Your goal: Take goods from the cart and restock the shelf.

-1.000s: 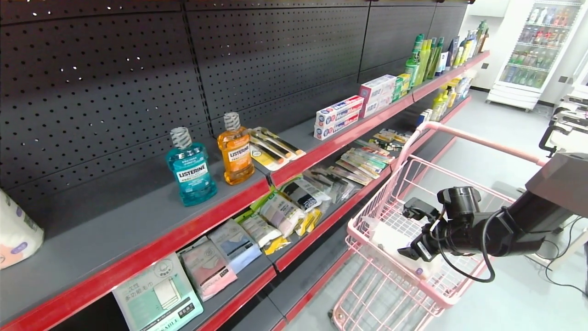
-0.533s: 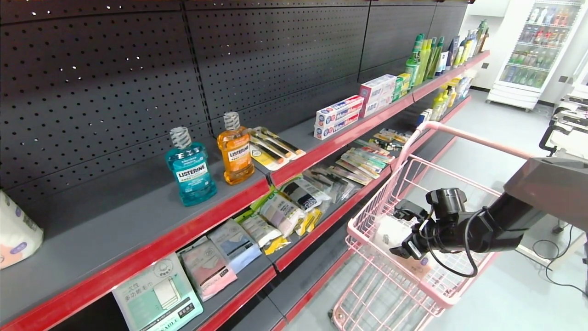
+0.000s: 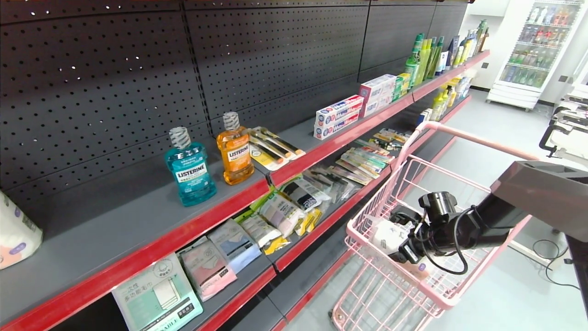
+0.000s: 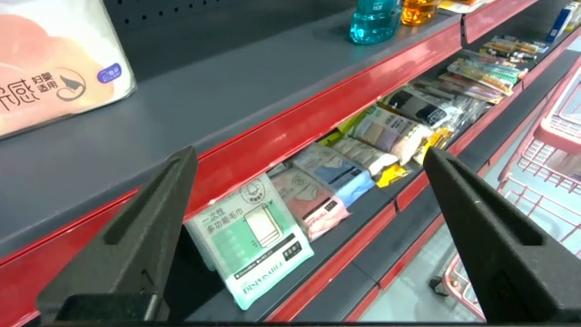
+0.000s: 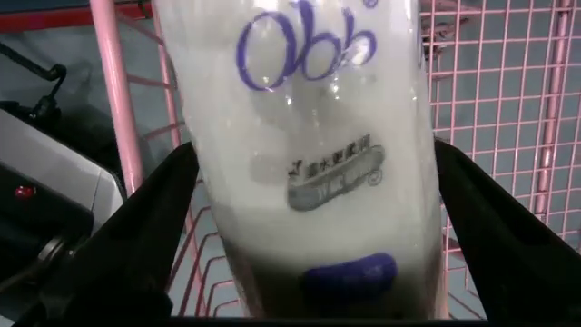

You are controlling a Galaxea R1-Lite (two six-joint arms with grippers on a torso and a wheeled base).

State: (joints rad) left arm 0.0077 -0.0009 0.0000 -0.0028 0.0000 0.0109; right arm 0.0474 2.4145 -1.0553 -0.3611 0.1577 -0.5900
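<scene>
Right hand [image 5: 309, 182] down in pink cart [image 3: 477, 140], fingers spread wide either side of white pack [image 5: 300, 82], whether clamped can't be told; left hand [image 4: 309, 159] open, hovering by shelf [image 3: 115, 230]

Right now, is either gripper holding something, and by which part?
Left gripper holds nothing. Right gripper flanks the white plastic-wrapped pack at its sides; whether it grips cannot be told.

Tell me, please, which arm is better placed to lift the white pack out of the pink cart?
Right. Its claw is inside the cart, with the white pack between its fingers. The left claw hangs open by the shelf, away from the cart.
</scene>
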